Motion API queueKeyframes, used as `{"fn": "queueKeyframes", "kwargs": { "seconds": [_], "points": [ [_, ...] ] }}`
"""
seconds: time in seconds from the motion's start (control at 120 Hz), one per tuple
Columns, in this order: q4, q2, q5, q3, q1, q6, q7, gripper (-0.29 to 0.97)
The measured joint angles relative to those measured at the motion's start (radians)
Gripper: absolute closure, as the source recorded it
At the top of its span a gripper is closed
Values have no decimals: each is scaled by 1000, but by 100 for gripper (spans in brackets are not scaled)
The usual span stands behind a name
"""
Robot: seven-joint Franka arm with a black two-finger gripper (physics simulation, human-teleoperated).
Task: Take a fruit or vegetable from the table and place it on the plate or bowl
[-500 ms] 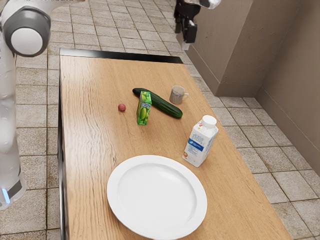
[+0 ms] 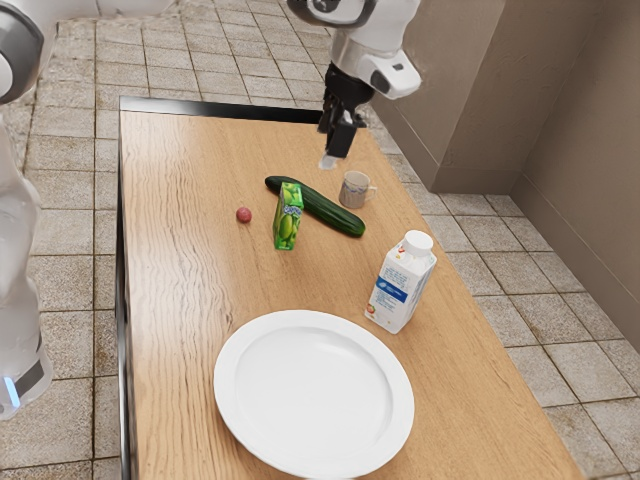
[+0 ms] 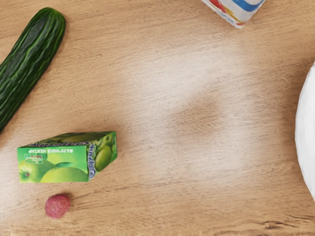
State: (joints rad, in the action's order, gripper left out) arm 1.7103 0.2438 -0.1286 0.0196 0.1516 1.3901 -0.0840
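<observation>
A dark green cucumber (image 2: 318, 205) (image 3: 27, 61) lies slantwise on the wooden table (image 2: 190, 300). A small red fruit (image 2: 243, 215) (image 3: 58, 205) rests toward the exterior view's left of it. A large white plate (image 2: 313, 392) (image 3: 307, 142) sits near the table's front. My gripper (image 2: 331, 158) hangs open and empty in the air above the table's far part, just behind the cucumber and the mug.
A green apple juice carton (image 2: 288, 215) (image 3: 69, 157) stands in front of the cucumber. A grey mug (image 2: 353, 188) is just behind the cucumber's right end. A white milk carton (image 2: 400, 282) (image 3: 234, 10) stands beside the plate. Walls rise beyond the table's right edge.
My arm has swung down and toward the exterior view's left, bringing the gripper from beyond the table's far corner to above the cucumber area. Nothing on the table has moved.
</observation>
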Motion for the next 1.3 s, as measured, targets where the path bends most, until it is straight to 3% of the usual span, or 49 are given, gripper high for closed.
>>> {"fn": "queueKeyframes", "kwargs": {
  "seconds": [0.117,0.342,0.467,0.7,0.925,1.3],
  "points": [
    [242,179,17,65,7,59,12,0],
    [391,289,19,136,-8,118,21,0],
    [449,297,9,208,-13,156,14,0],
    [507,304,-12,265,-29,230,-14,0],
    [508,219,-13,343,-32,312,-61,0],
    [569,201,32,355,-53,372,-122,0]
  ]
}}
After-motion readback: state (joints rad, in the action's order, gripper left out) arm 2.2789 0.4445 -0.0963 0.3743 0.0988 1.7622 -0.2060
